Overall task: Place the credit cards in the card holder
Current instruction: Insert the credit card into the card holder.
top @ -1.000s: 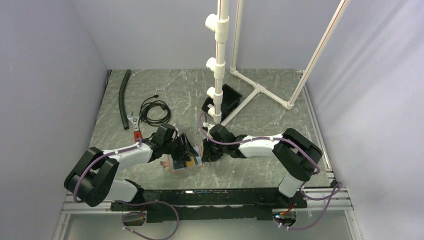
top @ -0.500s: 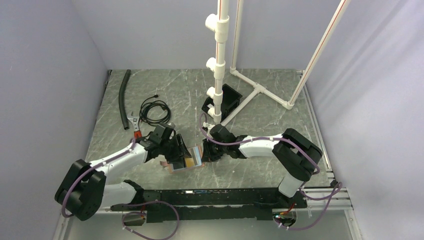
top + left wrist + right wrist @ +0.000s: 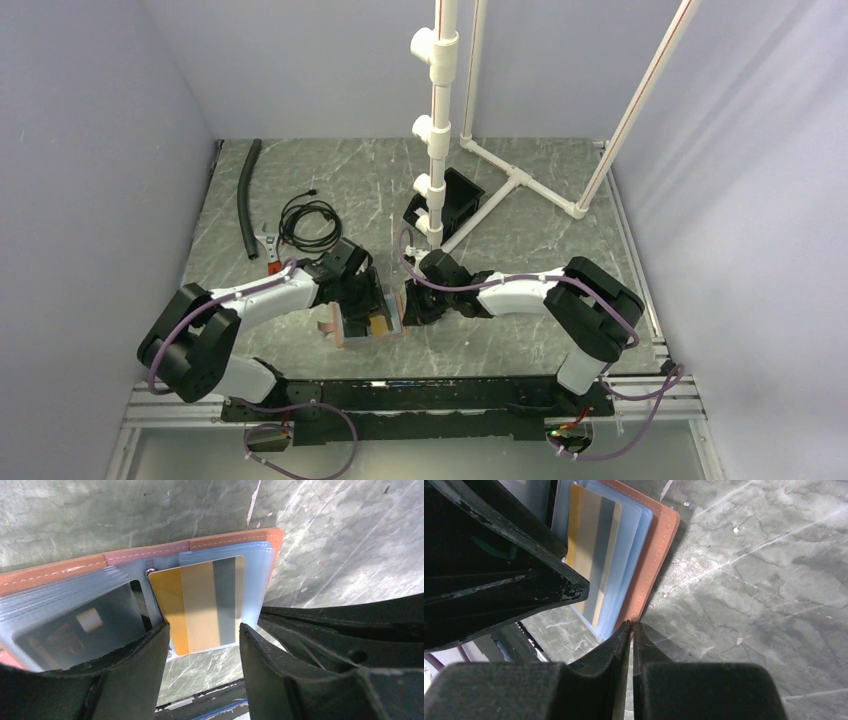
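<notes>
Card holder (image 3: 230,536): tan leather, open flat, clear sleeves up.
Gold card (image 3: 200,605): grey-striped, partly in right sleeve.
Dark card (image 3: 75,630): in left sleeve.

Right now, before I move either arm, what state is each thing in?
card holder: open, lying flat on the table.
gold card: partly inside a clear sleeve.
dark card: inside a sleeve on the other panel.
left gripper: open, fingers either side of the gold card.
right gripper: shut, tips at the card holder's edge.
cable: coiled.
</notes>
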`<state>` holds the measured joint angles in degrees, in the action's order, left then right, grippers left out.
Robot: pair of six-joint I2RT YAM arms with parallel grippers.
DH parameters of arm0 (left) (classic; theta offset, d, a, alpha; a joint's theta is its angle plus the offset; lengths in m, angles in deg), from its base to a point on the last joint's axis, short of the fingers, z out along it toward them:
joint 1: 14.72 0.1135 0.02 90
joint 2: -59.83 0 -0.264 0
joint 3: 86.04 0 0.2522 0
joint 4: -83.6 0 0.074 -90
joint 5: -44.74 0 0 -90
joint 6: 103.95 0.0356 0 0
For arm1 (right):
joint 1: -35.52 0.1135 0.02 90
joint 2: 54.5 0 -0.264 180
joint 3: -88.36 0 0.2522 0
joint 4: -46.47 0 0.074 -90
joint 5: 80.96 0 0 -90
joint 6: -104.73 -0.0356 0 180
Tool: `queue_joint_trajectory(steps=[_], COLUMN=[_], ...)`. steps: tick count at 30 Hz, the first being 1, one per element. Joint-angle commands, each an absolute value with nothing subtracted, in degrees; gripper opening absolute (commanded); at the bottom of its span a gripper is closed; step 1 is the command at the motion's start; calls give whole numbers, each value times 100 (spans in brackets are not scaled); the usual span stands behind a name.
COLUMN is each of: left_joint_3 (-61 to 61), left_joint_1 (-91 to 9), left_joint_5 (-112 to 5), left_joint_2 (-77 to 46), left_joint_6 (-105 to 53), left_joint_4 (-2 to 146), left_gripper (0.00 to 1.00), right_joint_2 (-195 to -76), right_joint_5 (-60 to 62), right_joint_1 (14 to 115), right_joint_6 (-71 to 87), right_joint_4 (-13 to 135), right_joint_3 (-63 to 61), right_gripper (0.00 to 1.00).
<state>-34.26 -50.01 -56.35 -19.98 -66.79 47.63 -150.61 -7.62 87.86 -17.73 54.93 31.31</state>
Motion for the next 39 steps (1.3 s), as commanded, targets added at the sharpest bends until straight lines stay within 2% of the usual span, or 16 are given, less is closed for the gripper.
queue_joint_trajectory(steps=[1,7,10,13,17,24,39], left_joint_3=[-3304,-3719,-4151,-4461,-4316,-4017,-3693], left_joint_1=[-5183,-5242,-5243,-5246,-5249,-5248,-5246], left_joint_5=[-4935,-5459,-5641,-5579,-5237,-4963,-5053], left_joint_2=[-2277,-2056,-1591,-981,-524,-516,-1732], left_joint_6=[-6688,-6626,-6578,-6579,-6491,-6438,-6185], left_joint_4=[4107,5234,6241,6624,5937,5034,5783], left_gripper=[61,60,61,62,63,65,64], right_joint_2=[-15152,-15170,-15183,-15173,-15142,-15165,-15193], right_joint_5=[-771,-775,-774,-785,-781,-805,-810], right_joint_1=[8808,8803,8800,8800,8800,8800,8800], right_joint_6=[-1699,-1702,-1692,-1694,-1682,-1664,-1634], right_joint_4=[5470,5428,5431,5433,5449,5486,5566], right_joint_3=[3205,3231,3249,3258,3250,3180,3120], right_gripper=[9,8,8,8,8,8,7])
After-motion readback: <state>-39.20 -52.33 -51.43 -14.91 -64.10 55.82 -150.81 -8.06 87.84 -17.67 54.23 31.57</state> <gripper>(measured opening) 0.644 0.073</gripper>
